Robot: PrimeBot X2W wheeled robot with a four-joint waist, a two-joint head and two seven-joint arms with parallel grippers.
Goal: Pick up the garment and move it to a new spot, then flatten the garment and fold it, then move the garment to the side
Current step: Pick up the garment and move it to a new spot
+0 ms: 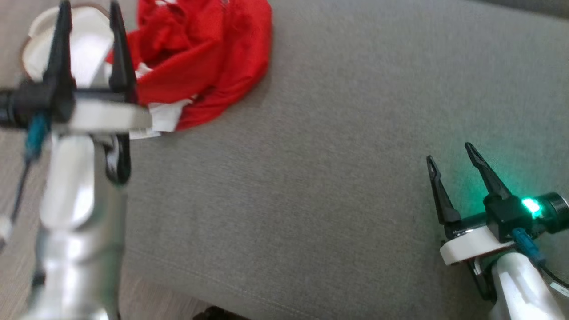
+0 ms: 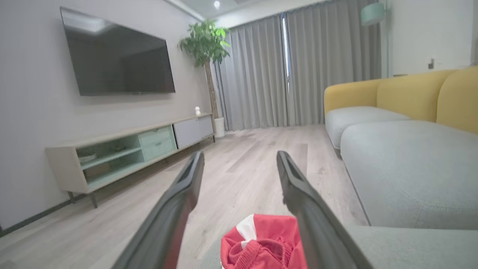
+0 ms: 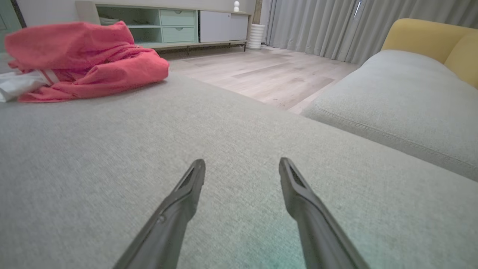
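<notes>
Your left gripper [image 1: 90,13] hangs wide and empty just beside the crumpled red garment [image 1: 209,53] at the far-left edge of the cushion [image 1: 311,178], likely poised to grab it. Your right gripper [image 1: 448,152], also wide and empty, sits well apart over bare fabric.

The grey cushion [image 1: 311,178] lies bare and passable; the crumpled red garment [image 1: 200,58] blocks its far-left corner.
</notes>
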